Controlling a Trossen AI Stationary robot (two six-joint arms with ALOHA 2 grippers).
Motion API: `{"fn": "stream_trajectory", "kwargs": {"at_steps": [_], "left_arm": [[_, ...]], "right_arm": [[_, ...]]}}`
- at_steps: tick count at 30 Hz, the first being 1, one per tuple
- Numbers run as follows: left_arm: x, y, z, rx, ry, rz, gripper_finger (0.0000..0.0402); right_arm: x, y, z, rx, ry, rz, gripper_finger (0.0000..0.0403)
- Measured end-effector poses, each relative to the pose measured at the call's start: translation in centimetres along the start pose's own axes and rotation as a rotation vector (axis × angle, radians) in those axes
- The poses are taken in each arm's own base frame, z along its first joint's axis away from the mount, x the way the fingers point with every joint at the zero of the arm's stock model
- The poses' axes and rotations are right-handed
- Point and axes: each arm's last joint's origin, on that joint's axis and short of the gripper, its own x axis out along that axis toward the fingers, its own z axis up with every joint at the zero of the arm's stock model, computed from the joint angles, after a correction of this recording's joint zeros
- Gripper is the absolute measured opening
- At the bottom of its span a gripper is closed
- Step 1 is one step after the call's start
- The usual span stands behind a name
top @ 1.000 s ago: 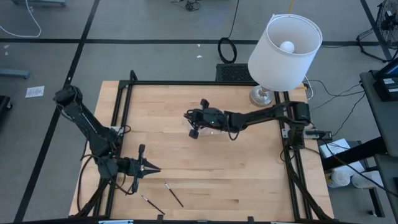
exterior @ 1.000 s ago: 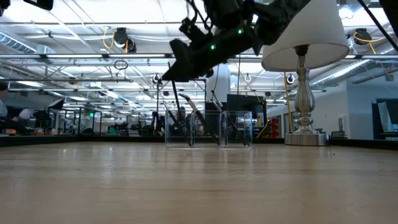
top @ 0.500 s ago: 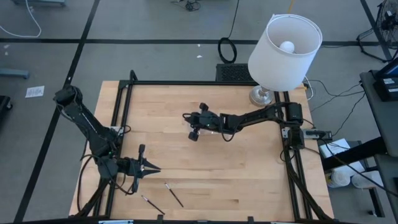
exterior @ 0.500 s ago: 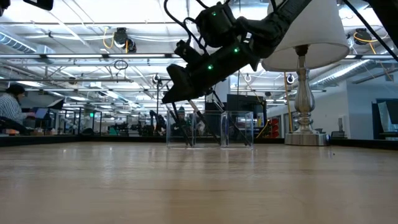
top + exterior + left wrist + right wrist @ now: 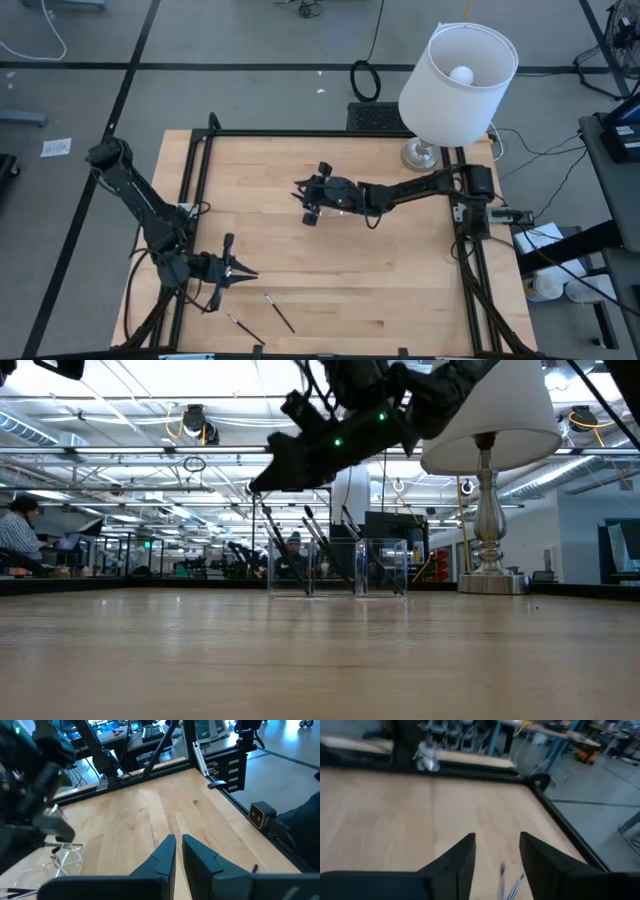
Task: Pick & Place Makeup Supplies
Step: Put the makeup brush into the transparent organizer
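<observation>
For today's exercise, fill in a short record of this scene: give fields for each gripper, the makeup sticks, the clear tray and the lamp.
right gripper: open, empty, above the clear tray
left gripper: near the front left of the table, fingers close together, empty
clear tray: mid-table, several makeup sticks leaning inside
loose sticks: two on the wood by the front edge
lamp: back right corner

This looked like a robotics lab or open workshop: a pale wooden table (image 5: 340, 270) edged with black metal framing stood on grey concrete floor (image 5: 250, 90), while bare ceiling ducts (image 5: 150, 455) and crowded workstations (image 5: 60, 555), somewhat indistinct, stretched behind.
</observation>
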Motion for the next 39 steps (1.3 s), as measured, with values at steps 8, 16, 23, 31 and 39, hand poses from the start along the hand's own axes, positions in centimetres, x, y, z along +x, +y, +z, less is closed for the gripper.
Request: {"fn": "stream_trajectory", "kwargs": {"at_steps": [8, 16, 23, 31, 39], "left_arm": [[0.0, -0.1, -0.2, -0.034, 0.017, -0.04, 0.0042], [0.0, 0.0, -1.6, -0.115, 0.136, -0.028, 0.0042], [2.3, -1.5, -4.6, -0.235, 0.319, -0.061, 0.0042], [5.6, -3.8, -4.5, -0.211, 0.435, -0.092, 0.0042], [7.3, -5.4, -5.1, -0.168, 0.828, -0.17, 0.0043]], "right_arm": [[-4.6, 1.7, 4.8, -0.103, -0.098, 0.067, 0.0166], [-10.4, 9.4, 6.8, -0.147, -0.152, 0.292, 0.0161], [-14.6, 17.1, 3.3, -0.139, -0.018, 0.403, 0.016], [-18.1, 20.2, -0.8, -0.116, 0.054, 0.51, 0.016], [-18.5, 20.1, -2.6, -0.1, 0.044, 0.519, 0.016]]}}
